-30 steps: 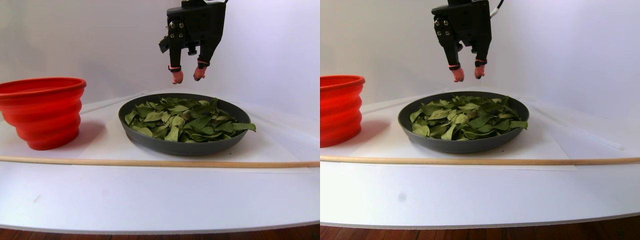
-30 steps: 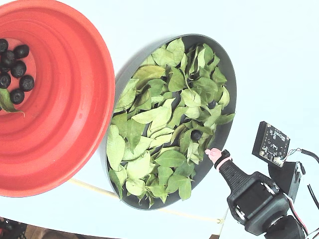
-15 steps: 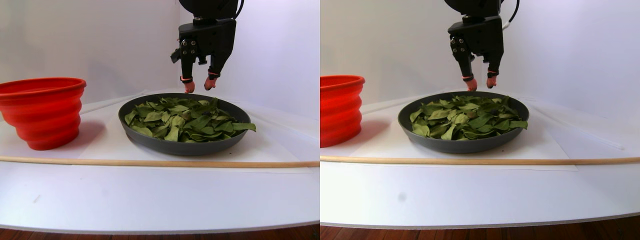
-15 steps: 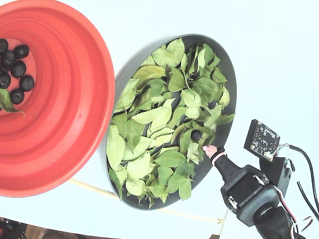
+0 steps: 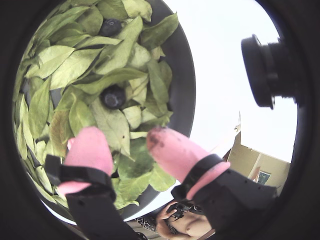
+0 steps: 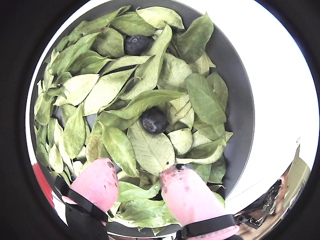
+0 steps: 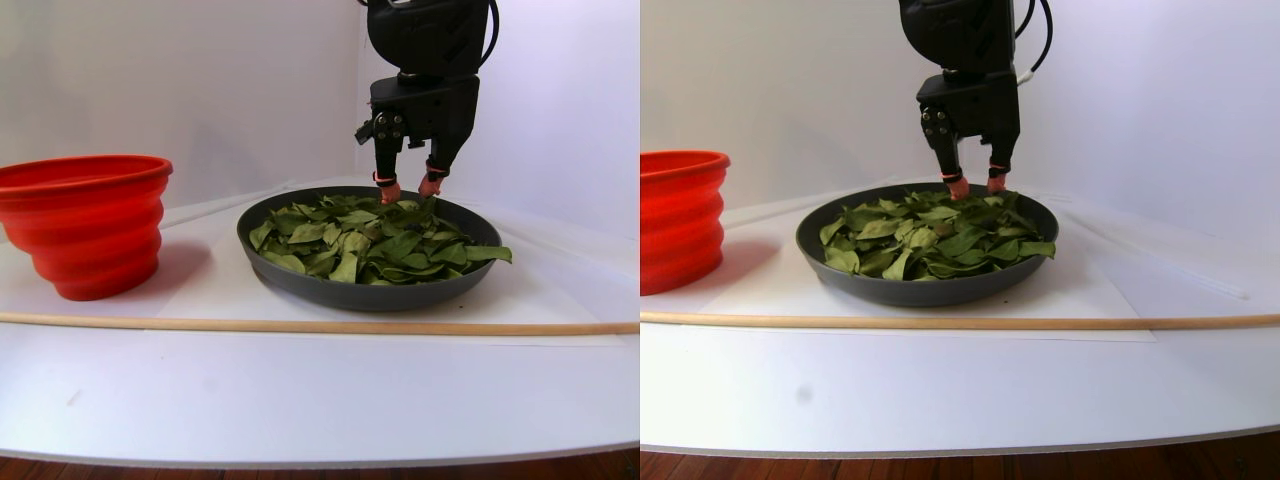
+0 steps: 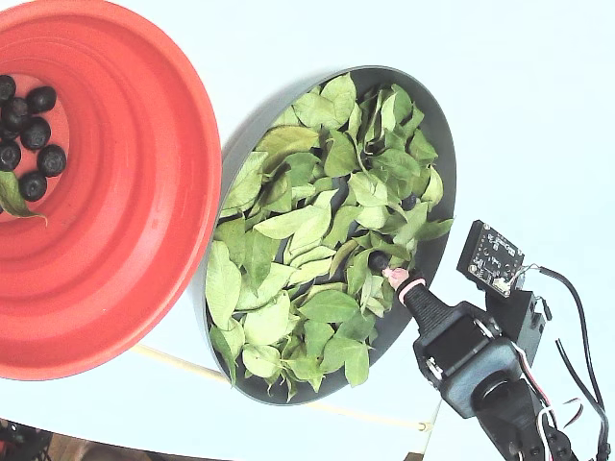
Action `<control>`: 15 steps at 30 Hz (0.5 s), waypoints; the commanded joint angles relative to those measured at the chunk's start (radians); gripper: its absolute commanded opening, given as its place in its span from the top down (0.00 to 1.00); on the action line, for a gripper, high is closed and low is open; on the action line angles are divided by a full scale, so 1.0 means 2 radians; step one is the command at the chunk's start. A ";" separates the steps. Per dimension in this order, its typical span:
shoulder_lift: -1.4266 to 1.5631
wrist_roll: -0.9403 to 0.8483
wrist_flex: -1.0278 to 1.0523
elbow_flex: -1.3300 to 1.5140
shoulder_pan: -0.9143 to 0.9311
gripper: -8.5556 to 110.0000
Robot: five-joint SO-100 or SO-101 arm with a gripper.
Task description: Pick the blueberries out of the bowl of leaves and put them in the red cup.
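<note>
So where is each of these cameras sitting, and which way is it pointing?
A wrist view: rides on the gripper, looking down past pink fingertips at the leaves.
Another wrist view: same perch, showing the gripper over a blueberry.
Stereo pair view: table level, side-on; the arm hangs over the bowl beside the red cup.
Fixed view: overhead; the gripper enters lower right.
All show the bowl.

I've brought the gripper (image 7: pixel 408 187) down a little over the bowl (image 7: pixel 300 283); its parted pink fingertips (image 6: pixel 100 182) now sit at the leaves (image 8: pixel 288 226), a blueberry (image 6: pixel 153 120) at twelve o'clock of them.
</note>
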 commanded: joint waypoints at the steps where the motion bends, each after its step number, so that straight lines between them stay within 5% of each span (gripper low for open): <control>1: -0.002 0.004 -0.010 -0.034 0.016 0.79; 15: -0.058 0.010 -0.021 -0.081 0.019 0.79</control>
